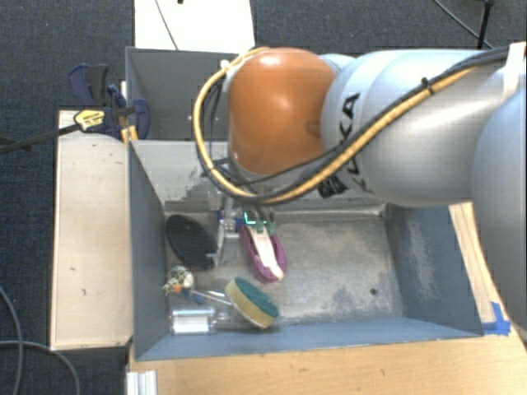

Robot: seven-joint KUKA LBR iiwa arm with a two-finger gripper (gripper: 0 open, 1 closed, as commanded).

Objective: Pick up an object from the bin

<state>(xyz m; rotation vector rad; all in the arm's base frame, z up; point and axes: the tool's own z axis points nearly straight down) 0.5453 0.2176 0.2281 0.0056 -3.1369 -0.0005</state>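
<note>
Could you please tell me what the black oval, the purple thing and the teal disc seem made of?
The black oval: matte, likely rubber or soft plastic. The purple thing: seemingly smooth plastic, faint sheen, white inlay. The teal disc: probably sponge or foam, a tan layer under a teal face.

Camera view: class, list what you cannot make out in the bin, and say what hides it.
Gripper: mostly under the orange cover; its state cannot be told.
Purple and white thing, mid-bin: upper end hidden by the gripper; contact unclear.
Back floor of the bin: covered by the arm.
Clear thing and small speckled thing, front left: too small to identify.
</note>
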